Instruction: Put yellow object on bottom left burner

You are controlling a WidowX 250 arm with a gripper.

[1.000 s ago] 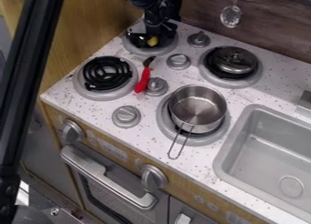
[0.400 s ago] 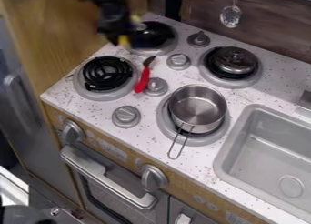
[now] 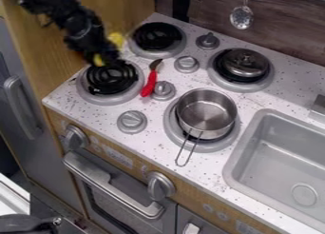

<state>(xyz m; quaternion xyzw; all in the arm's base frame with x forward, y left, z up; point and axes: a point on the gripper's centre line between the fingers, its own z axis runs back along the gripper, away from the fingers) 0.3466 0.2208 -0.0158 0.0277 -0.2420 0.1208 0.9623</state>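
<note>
Over the far part of the near left burner, the black gripper hangs with the yellow object; yellow shows on both sides of its dark tip. The jaws appear closed on the object, though their contact surfaces are hidden. Placement is judged to be the step in hand, with lowering and release remaining.

Principal hazard: release too far back or too high. The object sits toward the burner's far side, so a drop from there could land it on the ring's rim or roll it onto the white countertop. The raised coils offer uneven support and may tip it. Secondary hazard: the red-handled knife lies just beside the burner, on its right; a drift rightward during descent could nudge it. Opening wide near the coils might also catch a finger and drag the object off centre.
</note>
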